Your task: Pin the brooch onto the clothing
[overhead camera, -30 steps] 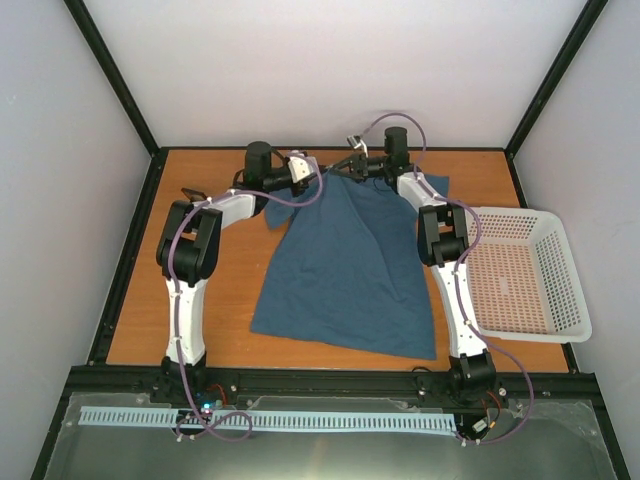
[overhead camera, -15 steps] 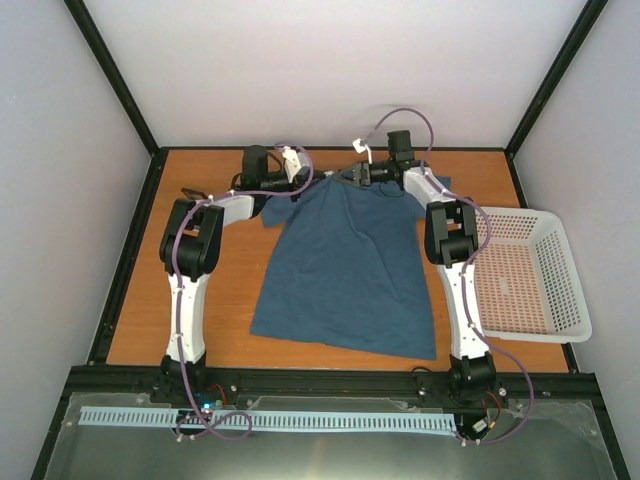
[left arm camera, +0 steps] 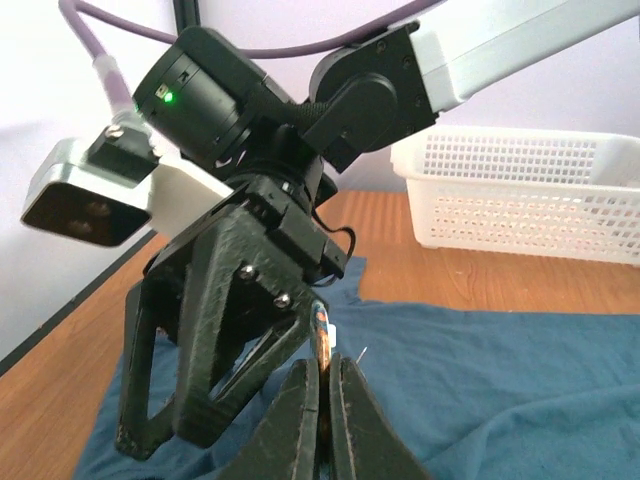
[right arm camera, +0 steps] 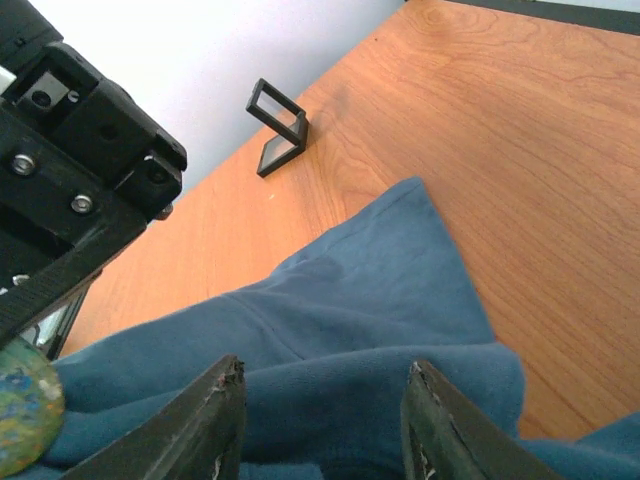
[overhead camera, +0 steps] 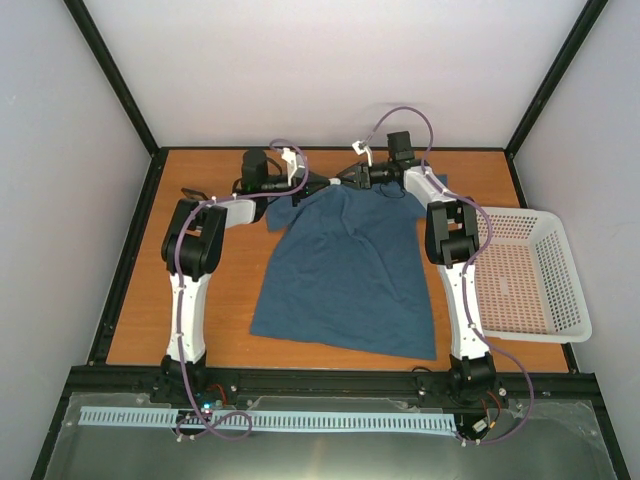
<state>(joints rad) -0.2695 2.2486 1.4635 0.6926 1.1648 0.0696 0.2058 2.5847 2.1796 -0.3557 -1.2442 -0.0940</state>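
The teal-blue T-shirt (overhead camera: 345, 270) lies flat on the table, collar at the far end. My left gripper (overhead camera: 322, 184) is shut on the brooch, which the left wrist view shows edge-on (left arm camera: 321, 335) between the fingertips (left arm camera: 300, 385), its pin sticking out just above the fabric (left arm camera: 500, 390). My right gripper (overhead camera: 342, 179) faces it, nearly tip to tip over the collar. It is open (right arm camera: 325, 420), with a raised fold of shirt (right arm camera: 340, 400) between its fingers. The brooch shows as a pale green-blue disc at the lower left of the right wrist view (right arm camera: 25, 405).
A white mesh basket (overhead camera: 520, 275) stands at the right of the table. A small black frame-like holder (right arm camera: 278, 125) stands on the bare wood at the far left, near the back wall. Black rails edge the table.
Both grippers have turned, staying nearly tip to tip over the collar. The shirt's collar end has shifted slightly.
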